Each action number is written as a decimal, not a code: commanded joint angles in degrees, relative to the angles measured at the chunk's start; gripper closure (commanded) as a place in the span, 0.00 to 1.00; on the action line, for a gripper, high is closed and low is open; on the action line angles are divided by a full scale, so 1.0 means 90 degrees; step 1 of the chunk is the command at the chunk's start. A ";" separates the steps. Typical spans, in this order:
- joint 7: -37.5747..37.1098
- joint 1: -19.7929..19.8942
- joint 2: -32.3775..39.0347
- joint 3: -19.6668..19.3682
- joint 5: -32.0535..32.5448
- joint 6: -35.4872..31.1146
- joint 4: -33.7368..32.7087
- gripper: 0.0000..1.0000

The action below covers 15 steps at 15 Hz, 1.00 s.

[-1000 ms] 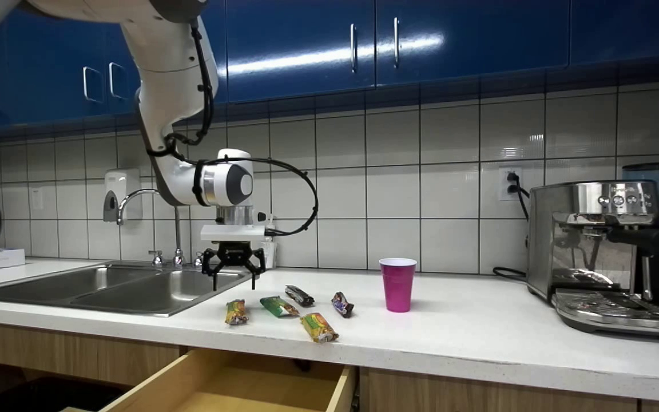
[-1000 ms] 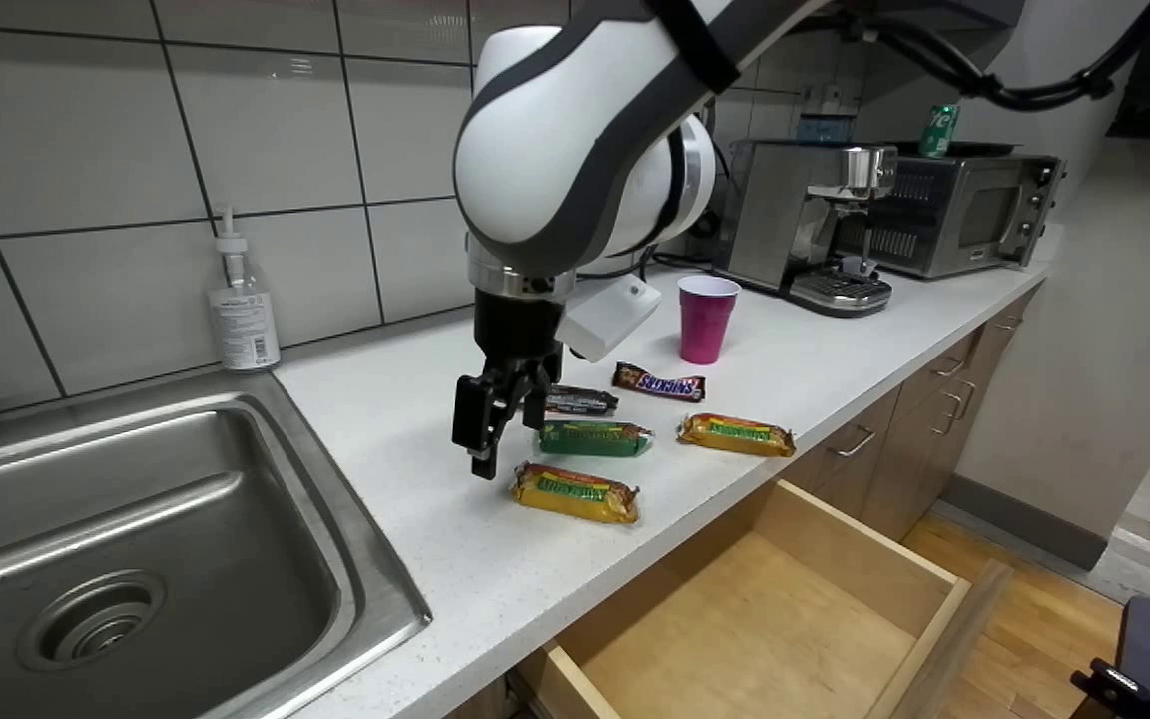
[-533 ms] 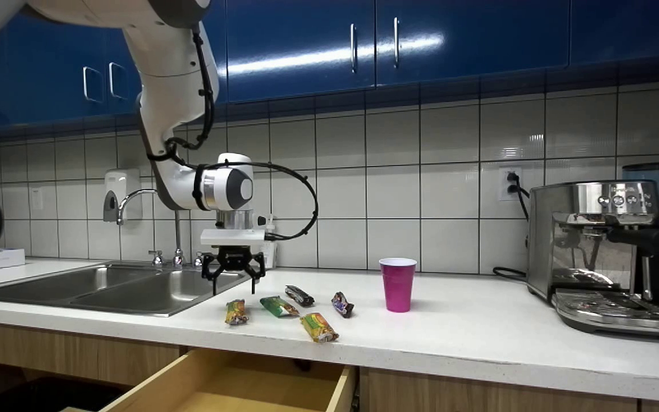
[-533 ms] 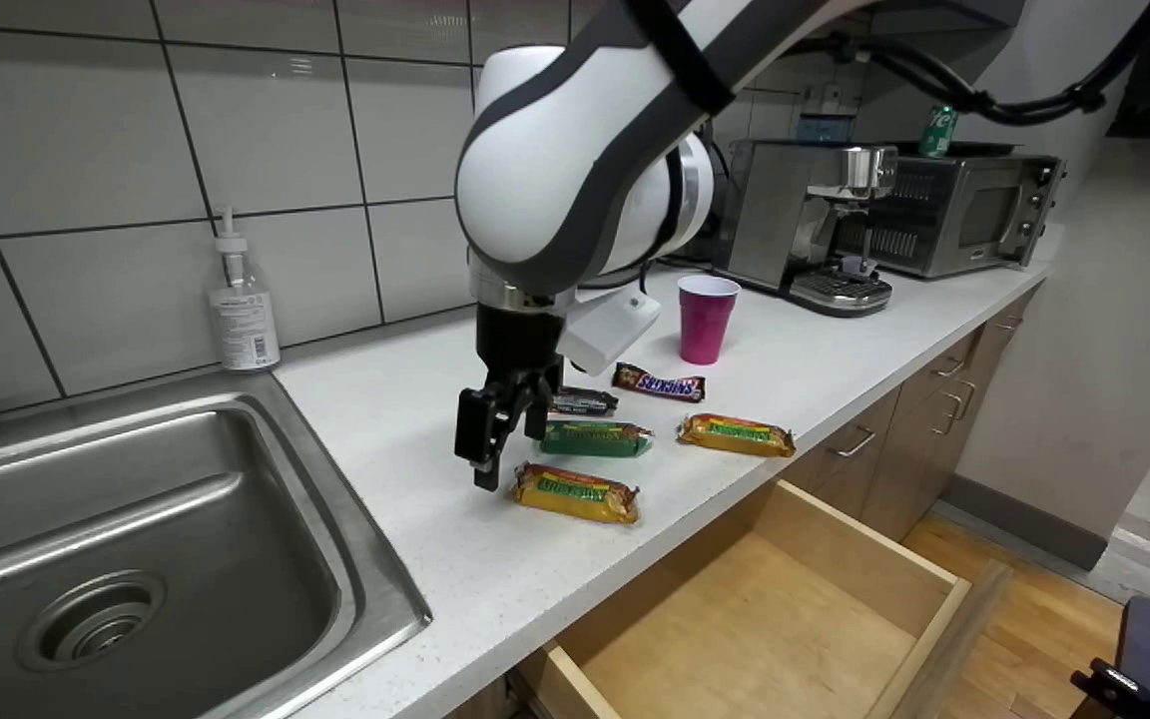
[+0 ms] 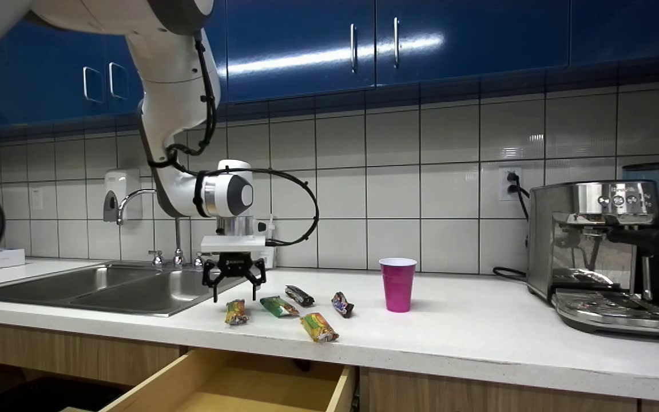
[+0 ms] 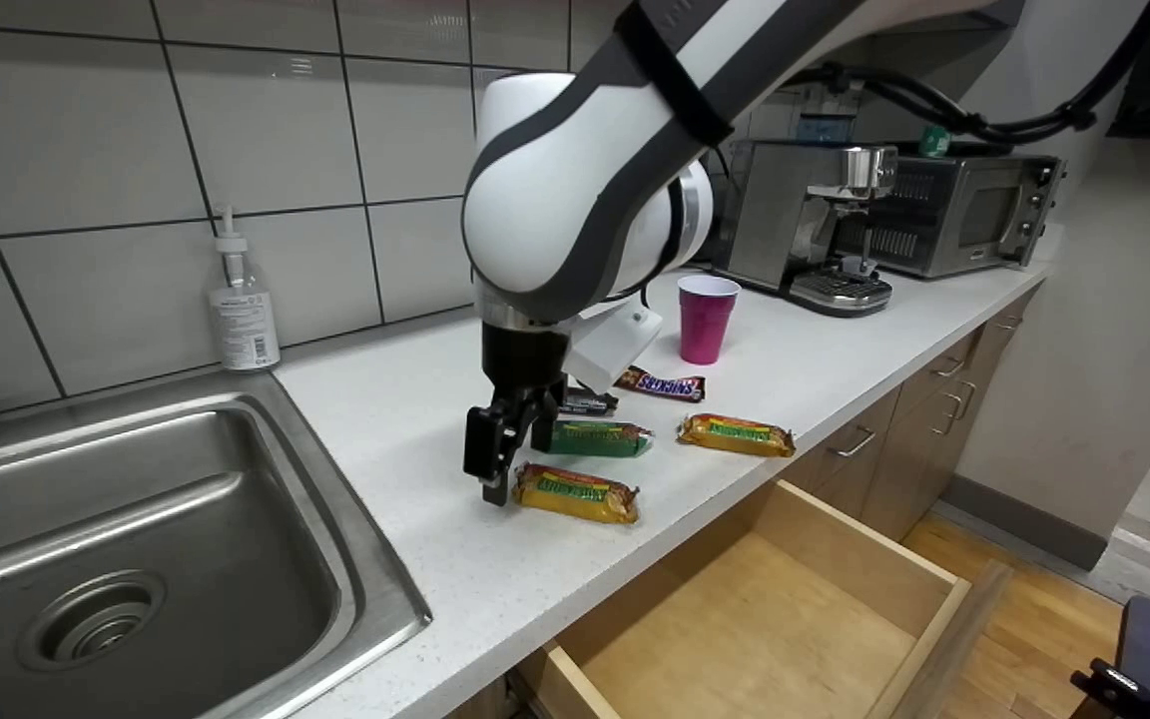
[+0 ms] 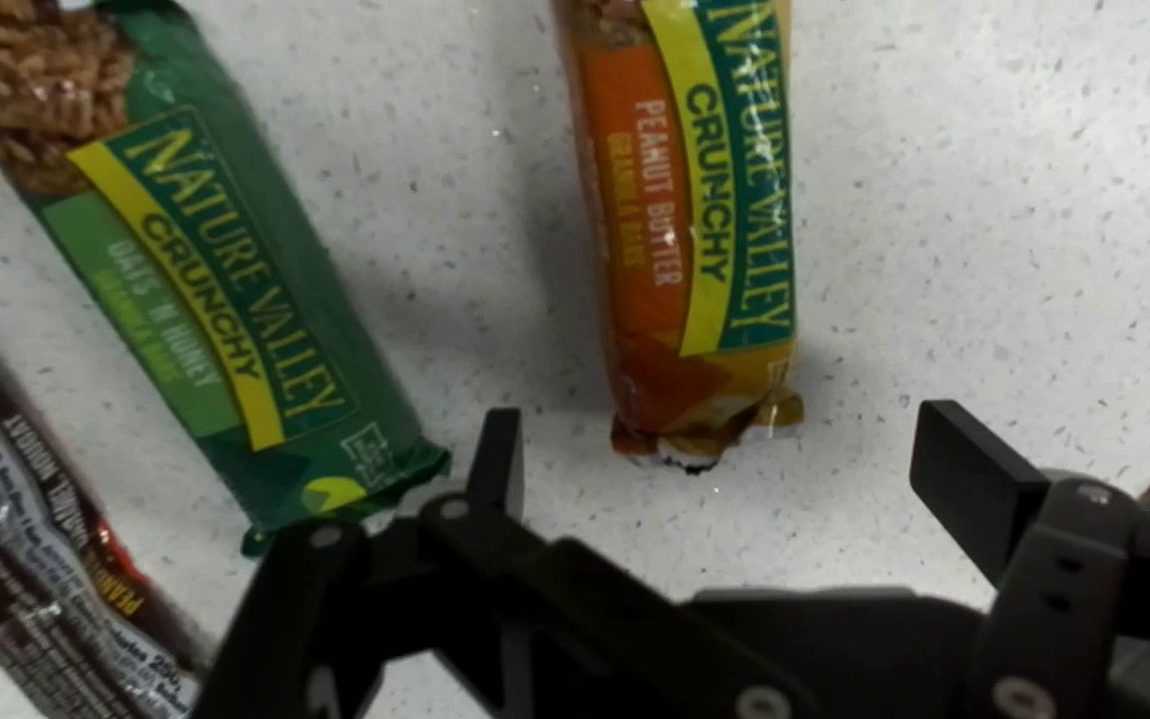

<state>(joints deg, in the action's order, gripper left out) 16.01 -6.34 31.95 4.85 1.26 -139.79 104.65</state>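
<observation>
My gripper stands open just above the counter, its fingers wide apart with nothing held. A yellow-orange peanut butter granola bar lies closest; in the wrist view its near end points into the gap between the fingertips. The gripper hangs beside and slightly above that bar in an exterior view. A green oats-and-honey bar lies left of it, and a dark-wrapped bar farther left. A Snickers bar and another yellow granola bar lie farther off on the counter.
A pink cup stands upright behind the bars, with a coffee machine farther along. The steel sink borders the counter on one side. Below the counter's front edge a wooden drawer is pulled out. A soap bottle stands by the wall.
The arm has lowered steadily, bringing the gripper down toward the near yellow-orange bar. Its jaws have stayed open. The bars, cup and drawer have not moved.
</observation>
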 commanded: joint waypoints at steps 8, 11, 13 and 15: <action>-0.0178 0.0024 -0.0015 -0.0008 0.0389 -0.0251 0.0193 0.00; -0.0180 0.0026 -0.0043 -0.0001 0.0381 -0.0244 0.0261 0.00; -0.0184 0.0030 -0.0064 0.0006 0.0369 -0.0246 0.0300 0.00; -0.0187 0.0032 -0.0082 0.0007 0.0365 -0.0248 0.0330 0.00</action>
<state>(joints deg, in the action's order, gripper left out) 15.94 -6.34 32.44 4.58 3.03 -141.28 106.27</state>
